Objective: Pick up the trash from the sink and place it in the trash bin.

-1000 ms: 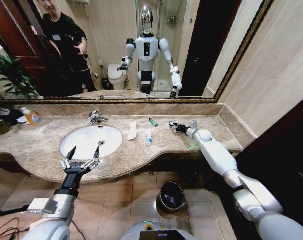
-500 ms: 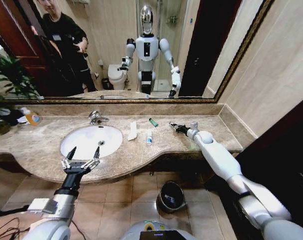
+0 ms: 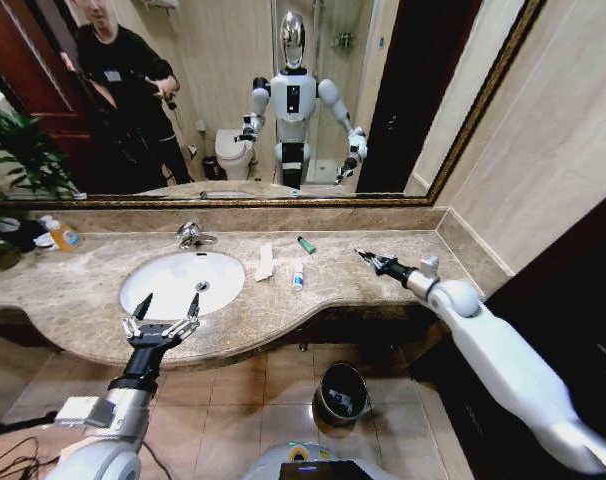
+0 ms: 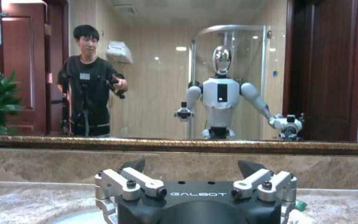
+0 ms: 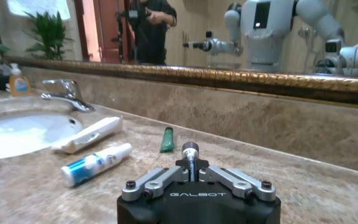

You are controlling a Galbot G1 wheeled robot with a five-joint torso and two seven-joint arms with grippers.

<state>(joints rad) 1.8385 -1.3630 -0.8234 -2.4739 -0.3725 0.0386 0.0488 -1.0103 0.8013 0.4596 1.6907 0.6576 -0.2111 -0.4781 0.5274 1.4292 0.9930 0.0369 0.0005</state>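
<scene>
Marble tabletop (image 3: pixel 93 290) carried 3 pieces of trash beside the sink (image 3: pixel 173 285): a flat white packet (image 3: pixel 265 262), a white tube with blue print (image 3: pixel 298 276) and a small green cylinder (image 3: pixel 307 244). All 3 lay toward the sink from the right tool (image 3: pixel 364 256), apart from it; its fingers were clenched together on a small item. At the tabletop's front edge, before the sink, hovered the left tool (image 3: pixel 167 307), fingers spread wide. On the floor below stood the trash bin (image 3: pixel 342 392).
</scene>
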